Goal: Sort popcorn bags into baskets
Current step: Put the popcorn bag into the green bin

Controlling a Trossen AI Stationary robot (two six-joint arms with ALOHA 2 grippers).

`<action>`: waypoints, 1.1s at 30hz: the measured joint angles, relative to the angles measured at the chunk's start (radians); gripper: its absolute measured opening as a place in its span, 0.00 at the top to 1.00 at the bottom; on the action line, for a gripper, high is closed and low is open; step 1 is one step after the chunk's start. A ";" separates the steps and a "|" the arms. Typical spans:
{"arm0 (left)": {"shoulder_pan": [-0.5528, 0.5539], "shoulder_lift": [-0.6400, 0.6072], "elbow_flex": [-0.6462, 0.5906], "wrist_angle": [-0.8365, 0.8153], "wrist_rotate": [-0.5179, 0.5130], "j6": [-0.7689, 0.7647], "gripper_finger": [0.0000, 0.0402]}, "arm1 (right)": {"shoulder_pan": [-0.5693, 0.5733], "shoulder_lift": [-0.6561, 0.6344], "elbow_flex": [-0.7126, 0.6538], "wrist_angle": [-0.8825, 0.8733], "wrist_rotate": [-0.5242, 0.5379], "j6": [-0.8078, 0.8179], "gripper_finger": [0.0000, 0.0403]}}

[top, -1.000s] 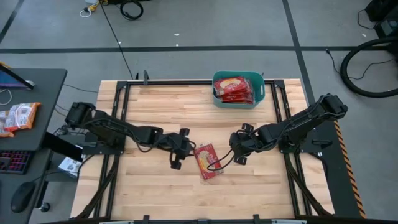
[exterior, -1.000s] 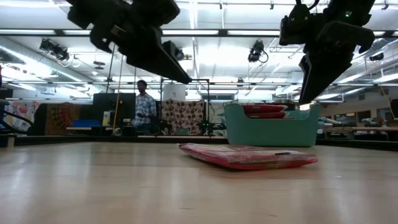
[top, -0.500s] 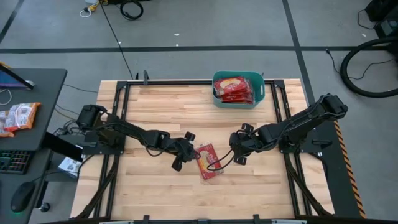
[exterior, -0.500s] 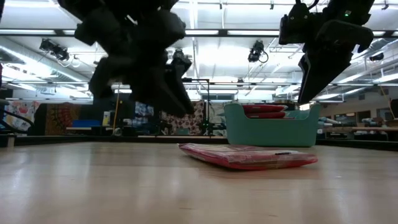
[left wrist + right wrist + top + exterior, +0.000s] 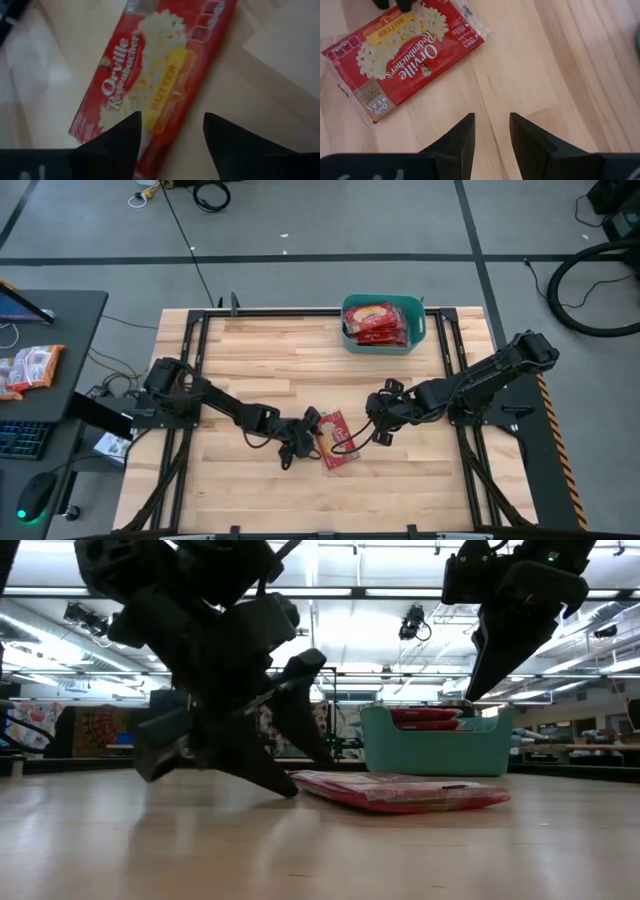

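One red popcorn bag [image 5: 336,440] lies flat on the wooden table near its middle, print side up. My left gripper [image 5: 310,434] is down at the bag's left long edge [image 5: 172,107], open, with one finger over the bag and the other over bare wood. My right gripper [image 5: 376,430] hovers above the table just right of the bag, open, with only wood [image 5: 491,90] under the gap. The teal basket [image 5: 420,330] stands at the far edge and holds several red bags [image 5: 376,322]. My left gripper comes at the bag slanting down from the table's left. In the low view its lower fingertip [image 5: 288,788] reaches table height at the bag's left end [image 5: 305,780]. Whether it touches the bag, I cannot tell.
A dark side desk left of the table carries orange-and-white packets [image 5: 30,368], a keyboard and a mouse. Black frame rails [image 5: 190,350] run along the table's left, right and far sides. Bare wood lies between the bag and the basket.
My left gripper has moved toward the table's right edge and down to the bag's left edge, tipping its fingers toward the table, and has opened. The bag has stayed where it was.
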 joint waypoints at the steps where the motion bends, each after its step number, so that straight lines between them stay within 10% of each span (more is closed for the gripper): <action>1: -0.002 0.008 0.000 0.011 -0.003 0.016 0.45 | 0.000 0.000 0.000 0.003 0.000 -0.003 0.69; 11: 0.014 0.041 0.002 0.066 0.010 -0.030 0.51 | 0.000 0.000 0.000 0.074 0.000 -0.018 0.69; 25: 0.022 0.044 0.001 0.041 -0.038 -0.077 0.97 | 0.051 0.026 0.000 0.294 -0.018 -0.117 0.69; 33: 0.033 0.007 0.044 -0.086 -0.056 -0.265 0.98 | 0.075 0.157 0.028 0.350 -0.012 -0.181 0.69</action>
